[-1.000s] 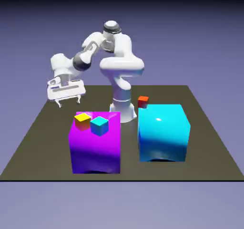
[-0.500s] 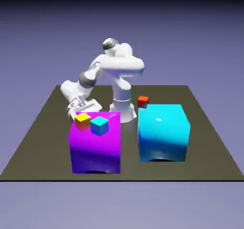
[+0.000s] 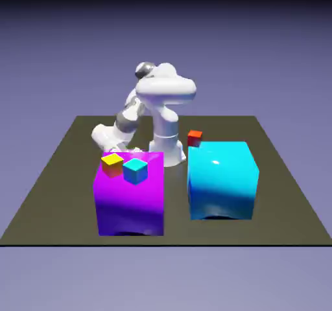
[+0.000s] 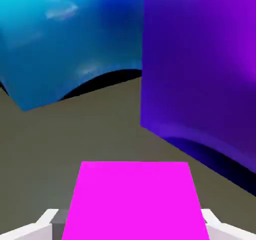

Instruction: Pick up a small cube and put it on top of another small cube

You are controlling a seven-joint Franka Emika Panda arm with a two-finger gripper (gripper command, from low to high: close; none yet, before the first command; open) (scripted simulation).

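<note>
You can see that the arm [image 3: 162, 96] has come down in the last second: before, it was held high over the exterior view's left part of the worktop [image 3: 58, 193], and now its hand is sunk behind the large purple block [image 3: 130, 199], so that this view hides the claw. The hand view tells you the rest. The claw [image 4: 132, 229] stands spread around a small magenta cube [image 4: 135, 199], with one finger tip [image 4: 47, 221] on each side and only a thin grey strip between tip and cube; I judge that it does not pinch yet. For the task this means the approach is finished and the closing is what remains before the lift. The magenta cube lies on the worktop behind the purple block, with the large cyan block [image 4: 65, 39] further ahead of it. Being a cube, it has no long axis; what matters is that its side faces run parallel to the fingers and its near edge goes straight across between them, so it sits square to the claw. A small yellow cube [image 3: 112, 162] and a small cyan cube [image 3: 135, 170] rest on top of the purple block, just beside each other, and either could be the base.
</note>
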